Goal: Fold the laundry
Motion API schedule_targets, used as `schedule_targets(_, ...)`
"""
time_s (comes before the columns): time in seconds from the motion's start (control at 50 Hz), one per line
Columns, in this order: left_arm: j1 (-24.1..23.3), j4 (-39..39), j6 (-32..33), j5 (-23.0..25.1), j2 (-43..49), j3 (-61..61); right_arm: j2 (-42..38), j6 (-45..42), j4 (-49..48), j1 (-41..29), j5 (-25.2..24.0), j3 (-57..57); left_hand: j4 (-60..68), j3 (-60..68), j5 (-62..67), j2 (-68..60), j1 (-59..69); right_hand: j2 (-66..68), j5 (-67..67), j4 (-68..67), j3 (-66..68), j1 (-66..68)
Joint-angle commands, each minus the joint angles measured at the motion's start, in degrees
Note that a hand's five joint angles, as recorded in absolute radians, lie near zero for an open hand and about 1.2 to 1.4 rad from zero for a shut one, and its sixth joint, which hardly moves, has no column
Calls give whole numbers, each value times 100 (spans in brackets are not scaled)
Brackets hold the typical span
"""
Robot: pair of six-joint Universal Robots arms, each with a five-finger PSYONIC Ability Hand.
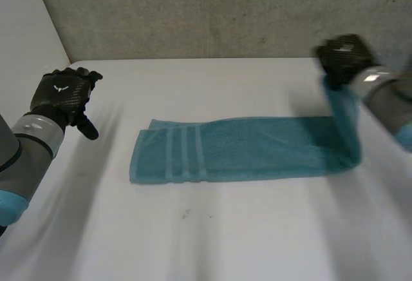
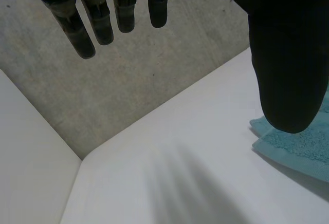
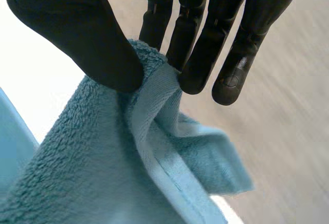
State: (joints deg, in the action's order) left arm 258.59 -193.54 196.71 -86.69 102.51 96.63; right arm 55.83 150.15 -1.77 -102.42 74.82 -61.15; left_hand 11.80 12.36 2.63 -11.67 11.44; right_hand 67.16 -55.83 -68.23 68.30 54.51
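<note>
The towel (image 1: pixel 244 149) lies as a long strip across the middle of the table (image 1: pixel 212 242), running from 9 to 3 o'clock. Its 3 o'clock end is up off the surface, pinched between the thumb and fingers of the right hand (image 1: pixel 341 55). It looks soft, light and limp, so it should drape. The hemmed corners seem the best holds. The left hand (image 1: pixel 61 94), fingers straight and empty, hovers well apart at the towel's 9 o'clock.
</note>
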Motion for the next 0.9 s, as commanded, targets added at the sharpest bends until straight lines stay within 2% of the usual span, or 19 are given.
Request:
schedule_targets(0.02,-1,0,-2,-15,-99,23,-405,32,-639,-2173,-406,7,-180,-236,-263,167,-144,1284,-1417,-1177,1170,2549)
schedule_targets(0.14,7,-9,-2,-15,-91,32,-1151,6,-912,-3116,-741,24,-180,-236,-263,167,-144,1284,-1417,-1177,1170,2549)
schedule_targets(0.26,7,-9,-2,-6,-55,40,-1637,-30,-904,-3320,-609,244,-180,-236,-263,167,-144,1105,-1238,-998,991,2370)
schedule_targets(0.3,-1,-18,-2,11,-20,32,-1716,-21,-816,-3267,-269,358,-180,-236,-263,167,-144,-5440,5307,5546,-5554,-4174)
schedule_targets(0.32,-1,-18,-2,11,-20,32,-1716,-21,-816,-3267,-267,358,-180,-236,-263,167,-144,-5472,5339,5579,-5586,-4207)
schedule_targets(0.34,-28,-26,-2,11,6,32,-1664,-12,-773,-3241,29,358,-180,-236,-263,167,-144,-5716,5583,5823,-5830,-4451)
schedule_targets(0.36,-71,-35,16,11,50,5,-1576,-12,-737,-3223,354,341,-180,-236,-263,167,-144,-5716,5583,5823,-5830,-4451)
schedule_targets(0.38,-72,-35,16,11,50,5,-1575,-12,-737,-3223,357,341,-180,-236,-263,167,-144,-5716,5583,5823,-5830,-4451)
schedule_targets(0.4,-124,-44,25,20,129,-38,-1401,23,-641,-3162,636,280,-180,-236,-263,167,-144,-5716,5583,5823,-5830,-4451)
schedule_targets(0.48,-397,-53,25,20,296,-179,-749,111,-271,-2678,920,-134,-180,-236,-263,167,-144,-5716,5583,5823,-5830,-4451)
schedule_targets(0.52,-817,-62,34,11,515,-398,-181,399,-9,-2101,833,-720,-180,-236,-263,167,-144,-5716,5583,5823,-5830,-4451)
schedule_targets(0.54,-819,-62,34,11,516,-399,-178,401,-7,-2098,832,-723,-180,-236,-263,167,-144,-5716,5583,5823,-5830,-4451)
schedule_targets(0.58,-1169,-70,42,11,761,-583,163,742,63,-1695,666,-1344,-180,-236,-263,167,-144,-5716,5583,5823,-5830,-4451)
schedule_targets(0.64,-1329,-70,42,11,912,-663,262,840,80,-1509,586,-1619,-180,-236,-263,167,-144,-5716,5583,5823,-5830,-4451)
schedule_targets(0.74,-1846,-27,77,-59,1613,-1093,428,876,-60,-737,103,-2681,-180,-236,-263,167,-144,-5716,5583,5823,-5830,-4451)
schedule_targets(0.8,-1900,-18,78,-59,1746,-1164,429,867,-157,-577,32,-2832,-180,-236,-263,167,-144,-5716,5583,5823,-5830,-4451)
schedule_targets(0.84,-1926,-9,78,-59,1904,-1216,411,841,-437,-376,-47,-3095,-175,-232,-258,162,-139,-4689,4556,4796,-4803,-3424)
schedule_targets(0.86,-1926,-9,78,-59,1905,-1217,411,840,-438,-375,-47,-3096,-175,-232,-258,162,-139,-4682,4549,4788,-4796,-3416)
schedule_targets(0.9,-1926,0,78,-59,1896,-1199,402,727,-788,-261,-47,-3306,-175,-232,-258,162,-139,-2190,2057,2297,-2304,-925)
